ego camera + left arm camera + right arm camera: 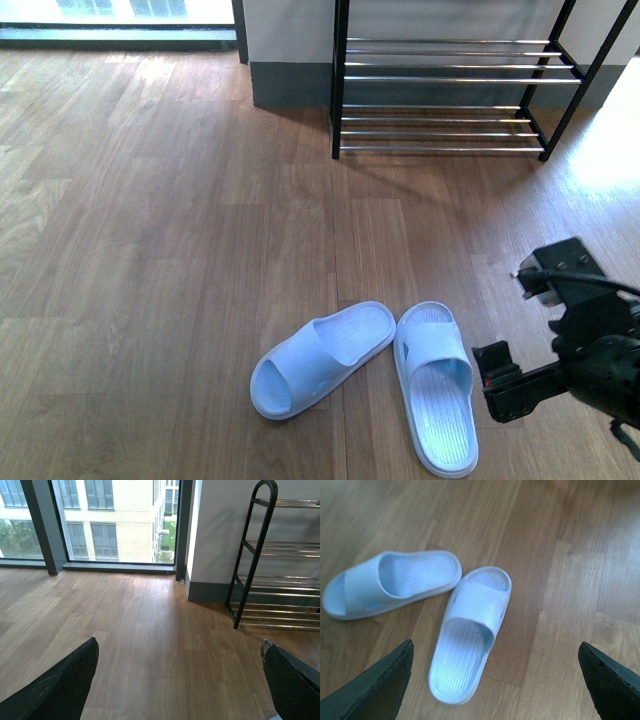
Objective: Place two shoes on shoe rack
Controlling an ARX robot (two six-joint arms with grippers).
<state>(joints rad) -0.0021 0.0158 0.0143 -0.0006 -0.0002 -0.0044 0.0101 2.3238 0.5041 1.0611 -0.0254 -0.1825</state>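
Floorboards (150,250) bear slides (470,625), apparently near the parted right fingers (380,685).

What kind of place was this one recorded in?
Likely an apartment entryway: brown wood-plank floor, a black-framed shoe rack with chrome bars against the wall, and pale blue plastic slides on the floor.

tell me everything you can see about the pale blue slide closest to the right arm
The slide is pale blue, looks like moulded plastic, with one wide strap over the front and a ribbed footbed. It lies sole down on the wooden floor, toe toward the shoe rack. Its toe end sits against, or almost against, the other slide. The open right gripper is not touching it.
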